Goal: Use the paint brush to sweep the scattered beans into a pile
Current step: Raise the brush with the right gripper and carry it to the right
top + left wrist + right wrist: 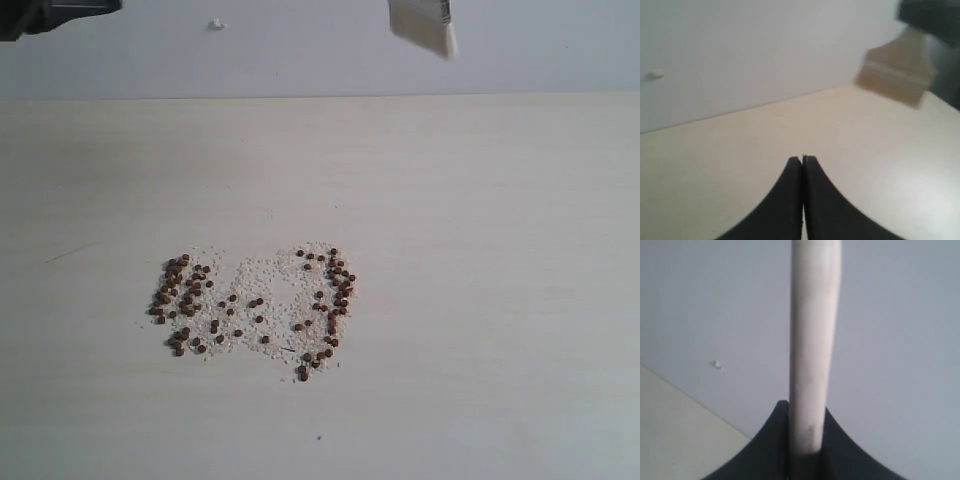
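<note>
The beans [255, 300] lie scattered on the pale table in two loose bands, left [180, 300] and right [332, 295], with whitish grains among them. No single pile shows. The paint brush [425, 25] hangs high above the table's far edge, and only its whitish bristle end enters the exterior view. My right gripper [807, 410] is shut on the brush's pale handle [815, 340]. My left gripper [802, 159] is shut with nothing between its fingers, above bare table. The left wrist view shows the brush [895, 75] blurred, far off, under the dark right gripper [932, 17].
A dark part of the left arm [50, 12] sits at the exterior view's top left corner. A grey wall [300, 50] rises behind the table's far edge, with a small white speck [216, 24] on it. Bare tabletop [500, 300] surrounds the beans.
</note>
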Motion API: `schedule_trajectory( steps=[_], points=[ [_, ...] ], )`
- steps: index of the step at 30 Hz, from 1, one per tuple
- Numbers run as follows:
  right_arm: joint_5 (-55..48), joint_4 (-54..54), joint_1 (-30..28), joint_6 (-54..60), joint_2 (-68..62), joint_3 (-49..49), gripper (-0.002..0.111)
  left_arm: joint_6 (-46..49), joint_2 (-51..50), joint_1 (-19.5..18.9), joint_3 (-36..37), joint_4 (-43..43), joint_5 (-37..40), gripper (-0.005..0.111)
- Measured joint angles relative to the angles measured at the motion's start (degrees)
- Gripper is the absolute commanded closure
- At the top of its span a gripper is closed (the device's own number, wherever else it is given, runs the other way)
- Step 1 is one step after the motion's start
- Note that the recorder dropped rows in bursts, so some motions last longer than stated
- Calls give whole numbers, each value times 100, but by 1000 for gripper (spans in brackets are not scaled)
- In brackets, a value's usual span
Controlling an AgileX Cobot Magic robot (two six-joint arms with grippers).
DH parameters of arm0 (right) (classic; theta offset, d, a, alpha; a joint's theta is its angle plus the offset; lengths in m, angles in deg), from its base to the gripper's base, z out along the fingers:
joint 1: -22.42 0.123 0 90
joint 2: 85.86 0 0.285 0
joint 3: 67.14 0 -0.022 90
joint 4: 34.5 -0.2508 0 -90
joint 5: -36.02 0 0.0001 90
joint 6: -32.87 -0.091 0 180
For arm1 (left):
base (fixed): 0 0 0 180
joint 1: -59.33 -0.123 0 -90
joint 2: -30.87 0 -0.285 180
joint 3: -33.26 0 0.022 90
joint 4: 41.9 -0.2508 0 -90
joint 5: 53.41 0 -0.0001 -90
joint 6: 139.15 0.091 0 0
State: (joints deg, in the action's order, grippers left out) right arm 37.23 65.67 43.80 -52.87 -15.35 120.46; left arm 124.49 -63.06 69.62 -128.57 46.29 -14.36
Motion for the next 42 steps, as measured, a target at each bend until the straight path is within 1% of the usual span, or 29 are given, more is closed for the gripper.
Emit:
schedule_trajectory(
  steps=[2,3,6,10,13,18,22,25,29,38,42],
  points=[
    [-231,0,0,0,330,-176,108,92,675,0,582,228,-804,107],
    [-397,-36,0,0,580,-380,108,440,1307,0,1192,630,-1469,107],
    [-519,-254,0,13,961,-722,108,927,2439,0,1976,950,-2073,107],
    [-570,-468,33,13,1380,-1209,108,1109,3840,0,2721,1072,-2535,107],
    [-623,-500,172,25,1716,-1589,108,1149,4979,0,3197,1096,-2784,107],
    [-623,-511,487,25,2168,-1968,108,1162,6604,0,3867,1121,-2881,107],
    [-632,-511,677,25,2380,-2144,108,980,7527,0,4351,1121,-2893,107],
    [-632,-511,816,25,2458,-2293,108,837,7988,0,4698,1121,-2893,107],
    [-673,-511,901,25,2480,-2460,108,791,8289,0,5031,1121,-2893,107],
    [-735,-534,925,36,2805,-2795,108,818,8364,0,5600,1086,-2914,107],
    [-735,-534,925,36,3139,-2926,108,909,8364,0,5848,639,-2914,107]
  ],
)
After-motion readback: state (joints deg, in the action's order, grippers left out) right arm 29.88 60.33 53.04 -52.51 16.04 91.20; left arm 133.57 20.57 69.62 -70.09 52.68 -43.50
